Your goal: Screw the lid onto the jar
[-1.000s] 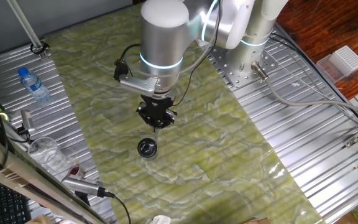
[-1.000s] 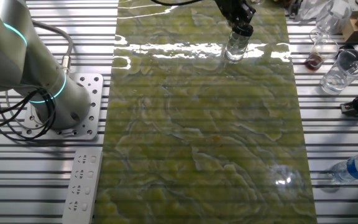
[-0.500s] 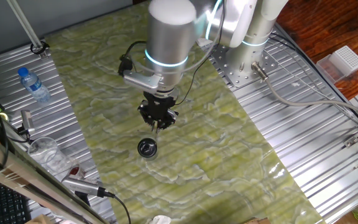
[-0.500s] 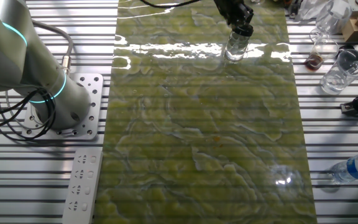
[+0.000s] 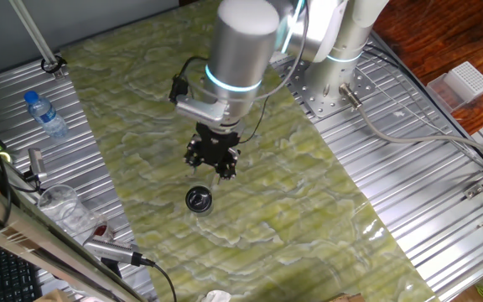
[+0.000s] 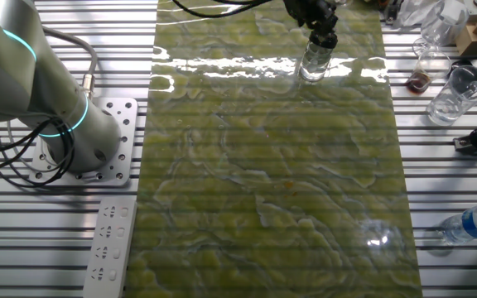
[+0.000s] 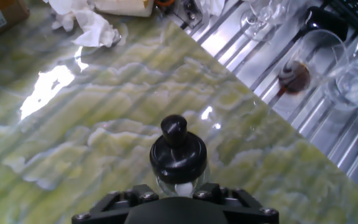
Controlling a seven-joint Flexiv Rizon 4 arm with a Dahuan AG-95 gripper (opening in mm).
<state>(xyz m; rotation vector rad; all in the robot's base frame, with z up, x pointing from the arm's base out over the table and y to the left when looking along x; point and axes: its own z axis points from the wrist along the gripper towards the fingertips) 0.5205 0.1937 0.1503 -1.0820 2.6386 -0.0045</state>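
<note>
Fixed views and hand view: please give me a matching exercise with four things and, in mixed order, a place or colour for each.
1 lid
2 pincer
3 bottle
4 power strip

a clear, with blue cap
b above the table, apart from the jar
c white, near the arm base
d black, on the jar

Pairs: 1-d, 2-b, 3-a, 4-c

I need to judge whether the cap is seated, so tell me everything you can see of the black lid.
The lid is a round, glossy black cap with a rounded knob standing up from its middle. It looks like hard plastic. It sits level on top of the jar, a small clear glass one standing upright on the green marbled mat. The tool hangs above it, apart from it; nothing but the jar touches the lid. Whether the threads are fully turned home cannot be told.
</note>
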